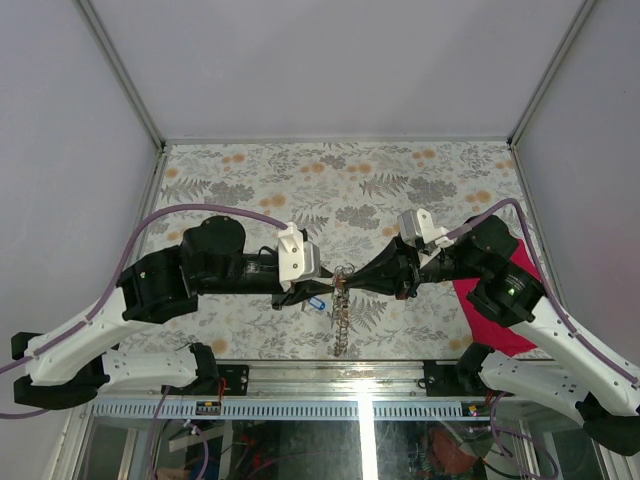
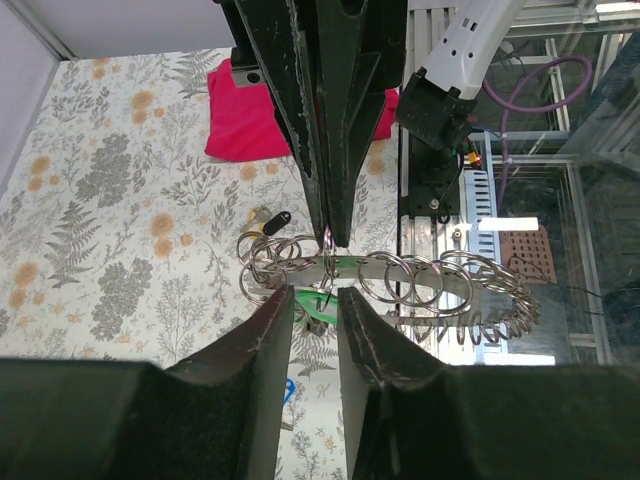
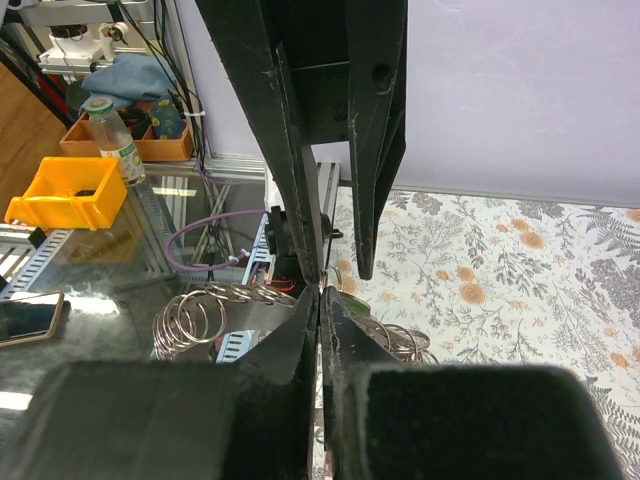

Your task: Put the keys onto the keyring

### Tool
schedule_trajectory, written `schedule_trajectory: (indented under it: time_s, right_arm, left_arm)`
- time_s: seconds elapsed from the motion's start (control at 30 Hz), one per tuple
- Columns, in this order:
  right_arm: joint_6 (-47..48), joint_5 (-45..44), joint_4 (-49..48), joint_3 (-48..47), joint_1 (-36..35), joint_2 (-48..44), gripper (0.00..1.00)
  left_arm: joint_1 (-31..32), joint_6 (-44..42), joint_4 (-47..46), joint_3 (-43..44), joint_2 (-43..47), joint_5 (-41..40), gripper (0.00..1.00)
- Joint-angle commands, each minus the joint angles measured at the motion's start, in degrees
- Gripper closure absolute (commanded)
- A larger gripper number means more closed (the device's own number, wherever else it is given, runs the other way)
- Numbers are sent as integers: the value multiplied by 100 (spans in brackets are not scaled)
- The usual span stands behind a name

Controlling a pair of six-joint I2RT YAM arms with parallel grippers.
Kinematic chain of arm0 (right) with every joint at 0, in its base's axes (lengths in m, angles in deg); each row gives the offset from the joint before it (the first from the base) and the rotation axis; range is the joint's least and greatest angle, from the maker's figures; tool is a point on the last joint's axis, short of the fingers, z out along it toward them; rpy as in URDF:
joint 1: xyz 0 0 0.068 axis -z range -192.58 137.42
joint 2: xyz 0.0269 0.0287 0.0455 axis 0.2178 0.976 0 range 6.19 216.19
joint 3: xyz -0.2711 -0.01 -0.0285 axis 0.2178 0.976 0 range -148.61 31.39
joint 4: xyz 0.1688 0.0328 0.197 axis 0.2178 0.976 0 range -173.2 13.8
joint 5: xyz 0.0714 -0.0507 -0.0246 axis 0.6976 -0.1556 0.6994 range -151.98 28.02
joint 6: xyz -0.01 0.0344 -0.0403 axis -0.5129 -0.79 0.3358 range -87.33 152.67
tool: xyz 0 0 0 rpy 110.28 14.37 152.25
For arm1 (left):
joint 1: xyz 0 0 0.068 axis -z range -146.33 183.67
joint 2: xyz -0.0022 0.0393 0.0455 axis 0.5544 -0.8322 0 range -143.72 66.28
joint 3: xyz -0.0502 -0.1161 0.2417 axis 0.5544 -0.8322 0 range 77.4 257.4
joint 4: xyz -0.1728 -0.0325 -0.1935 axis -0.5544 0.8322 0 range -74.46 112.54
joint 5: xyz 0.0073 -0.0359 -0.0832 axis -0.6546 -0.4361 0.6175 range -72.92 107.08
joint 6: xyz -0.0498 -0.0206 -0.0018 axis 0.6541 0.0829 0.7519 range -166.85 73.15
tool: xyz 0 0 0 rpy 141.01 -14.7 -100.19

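Keyring (image 2: 270,262): a cluster of thin silvery wire rings, overlapping and bright against the flowered table (image 1: 300,180). It is held up off the surface, to the left of the red cloth (image 1: 490,320) and well apart from it.
Chain (image 2: 440,285): large round silvery links strung one after another. It runs from the ring cluster away from the red cloth's side and hangs down towards the table's near edge in the top view.
Right gripper (image 3: 320,295): its fingers are pressed together with no gap. Their tips are clamped on the keyring's thin wire, at the side of the cluster facing the red cloth.
Left gripper (image 2: 315,295): its fingers stand a narrow gap apart, on the side of the keyring away from the red cloth. I cannot tell whether they pinch anything.
Green key (image 2: 318,303): its green plastic shows in that gap, just under the rings. Its blade is hidden.
Black key (image 2: 272,218): small with a dark head, it lies flat on the table between the keyring and the red cloth.
Blue key (image 1: 318,303): tiny with a blue head, it lies on the table left of the red cloth, farther from it than the chain.
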Motion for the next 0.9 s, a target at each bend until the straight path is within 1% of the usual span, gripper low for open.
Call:
schedule_trajectory:
  time_s: [0.0,0.17,0.23,0.27,0.37,0.47,0.7,0.77,0.87]
  right_arm:
    - [-97,-50,-555,-335,-4,-143,100]
    - [-124,-50,-616,-321,-8,-161,100]
    - [-161,-72,-672,-299,-4,-180,100]
    - [-186,-87,-710,-289,-7,-194,100]
    - [-326,-179,-930,-204,-5,-238,100]
    - [-575,-309,-1385,-30,-9,-305,100]
    - [-1073,-730,-2344,367,-2,-436,100]
    - [-1147,-882,-2477,444,-9,-455,100]
    - [-1220,-1114,-2612,552,-9,-507,100]
  left_arm:
    - [27,19,-288,-4,-29,80,78]
    - [22,16,-287,-4,-54,66,91]
    - [23,27,-288,-14,-38,65,99]
    - [22,28,-291,-21,-38,62,100]
    - [20,62,-307,-35,-38,76,100]
    - [22,118,-429,-91,-6,62,100]
    - [24,277,-883,-313,67,59,100]
    - [24,306,-990,-363,65,80,100]
    - [23,344,-1126,-423,89,56,94]
